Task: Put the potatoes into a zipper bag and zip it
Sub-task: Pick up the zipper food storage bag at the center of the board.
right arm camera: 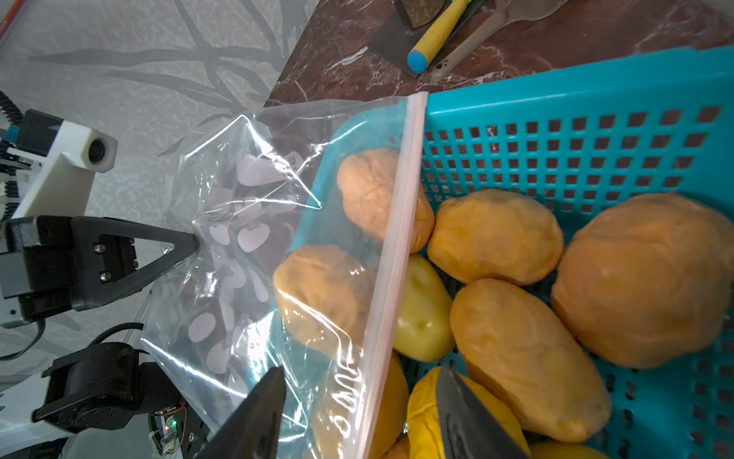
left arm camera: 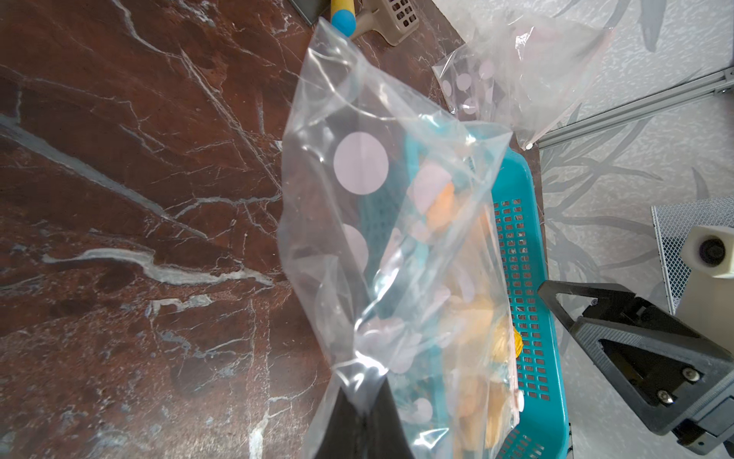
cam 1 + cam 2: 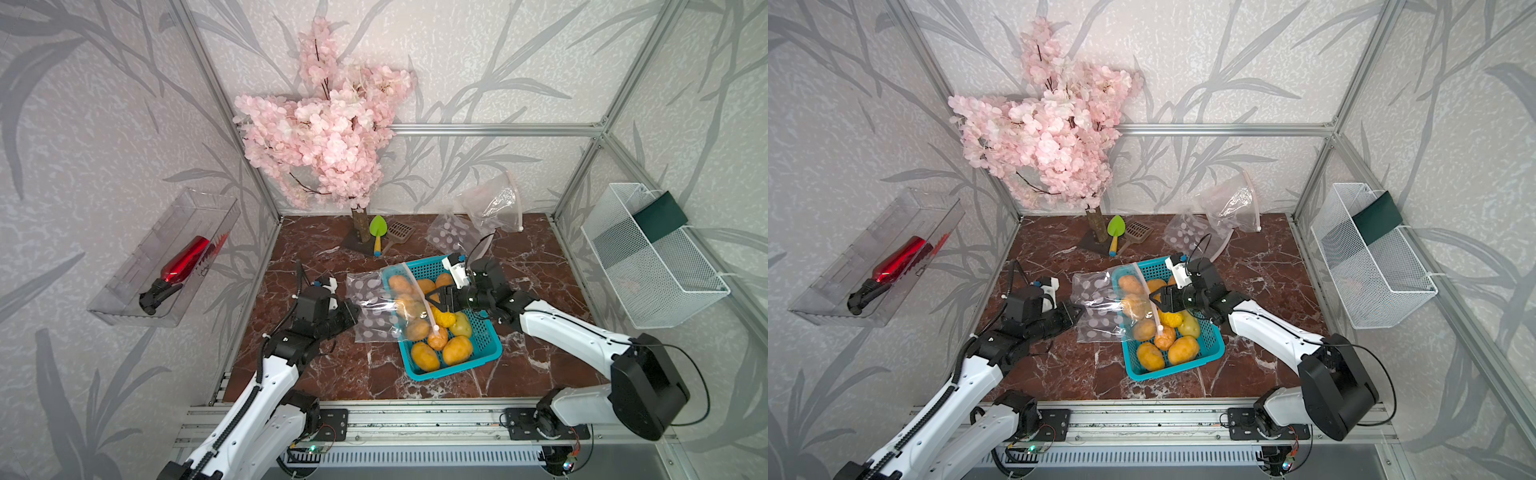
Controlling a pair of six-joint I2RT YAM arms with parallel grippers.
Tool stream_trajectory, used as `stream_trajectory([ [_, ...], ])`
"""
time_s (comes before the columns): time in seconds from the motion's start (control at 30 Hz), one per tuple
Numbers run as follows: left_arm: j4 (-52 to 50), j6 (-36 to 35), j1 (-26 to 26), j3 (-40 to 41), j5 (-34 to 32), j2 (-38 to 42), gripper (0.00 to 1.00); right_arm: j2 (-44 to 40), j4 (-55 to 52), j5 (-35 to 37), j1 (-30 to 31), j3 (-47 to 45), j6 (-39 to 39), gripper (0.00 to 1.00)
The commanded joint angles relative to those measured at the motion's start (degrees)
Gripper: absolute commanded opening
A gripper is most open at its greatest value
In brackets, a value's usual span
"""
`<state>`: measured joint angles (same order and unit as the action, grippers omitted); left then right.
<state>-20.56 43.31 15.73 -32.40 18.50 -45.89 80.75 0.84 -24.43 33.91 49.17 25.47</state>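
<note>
Several lumpy yellow-orange potatoes point(image 3: 424, 355): in teal plastic basket point(image 3: 453, 370), partly under clear dotted zipper bag point(image 3: 370, 299). Bag's bottom pinched by left end effector point(image 3: 353, 309); right end effector point(image 1: 359, 375) spread astride zip edge point(image 1: 397, 238) (likely risk: film slips, mouth collapses).

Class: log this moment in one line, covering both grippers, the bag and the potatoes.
left gripper: shut on zipper bag | right gripper: open, astride zipper strip | potatoes: in teal basket

The left arm point(image 3: 266, 386) and right arm point(image 3: 569, 328) are glossy white shells between bulky black joints, with black cables alongside. The left tool point(image 1: 190, 242) and right tool point(image 3: 436, 300) have black, hollow triangular fingers point(image 1: 139, 229) with silver screws point(image 1: 99, 248), beside white camera blocks point(image 1: 67, 167).
</note>
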Motion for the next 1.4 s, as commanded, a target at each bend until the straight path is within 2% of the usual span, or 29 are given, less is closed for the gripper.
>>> stream_trajectory([
  [0.0, 0.01, -1.03, -0.26, 0.94, -0.72, 0.24, 0.00, 4.38, 1.55, 0.45, 0.00, 4.27, 0.25, 0.60],
  [0.2, 0.36, -1.03, -0.26, 1.03, -0.41, -0.23, 0.00, 11.48, 3.63, -3.39, 0.05, 8.10, 1.85, 0.60],
  [0.37, 0.79, -0.93, -0.25, 1.11, 0.00, -0.42, 0.00, 14.29, 4.64, -4.23, 0.02, 9.05, 2.57, 0.62],
  [0.5, 0.81, -0.95, -0.26, 1.11, 0.05, -0.52, 0.00, 15.10, 6.40, -5.72, 0.07, 9.10, 3.52, 0.60],
  [0.6, 0.83, -0.86, -0.26, 1.19, 0.08, -0.42, 0.00, 14.51, 6.62, -5.25, 0.09, 8.82, 3.71, 0.54],
  [0.73, 0.95, -0.78, -0.26, 1.28, 0.13, -0.16, 0.00, 13.57, 6.39, -4.46, 0.50, 8.19, 3.80, 0.35],
  [0.93, 0.72, -0.54, -0.26, 1.12, 0.13, -0.31, 0.00, 11.42, 4.37, -1.53, 2.00, 7.79, 2.84, 0.12],
  [1.03, 0.03, -0.67, -0.26, 0.77, -0.27, -0.19, 0.00, 9.19, 2.48, 1.74, 3.21, 7.43, 1.66, 0.04],
  [1.07, -0.56, -0.60, -0.29, 0.60, -0.63, -0.17, 0.03, 8.34, 2.17, 2.59, 3.56, 7.20, 1.29, 0.03],
  [1.13, -3.80, 0.04, -0.35, -0.30, -3.72, -0.15, 0.39, 6.40, 1.53, 4.89, 4.39, 6.56, 0.46, 0.02],
  [1.17, -5.89, 0.42, -0.41, -0.91, -6.05, 0.01, 0.49, 5.32, 1.21, 6.23, 4.83, 6.34, -0.09, 0.01],
  [1.27, -10.76, 0.98, -0.52, -2.50, -9.47, 2.22, 0.63, 2.70, 0.39, 9.71, 6.31, 5.55, -2.49, 0.00],
  [1.37, -15.19, 1.92, -0.59, -5.14, -10.75, 6.52, 0.66, -0.10, 0.72, 12.57, 8.10, 4.42, -5.72, 0.00],
])
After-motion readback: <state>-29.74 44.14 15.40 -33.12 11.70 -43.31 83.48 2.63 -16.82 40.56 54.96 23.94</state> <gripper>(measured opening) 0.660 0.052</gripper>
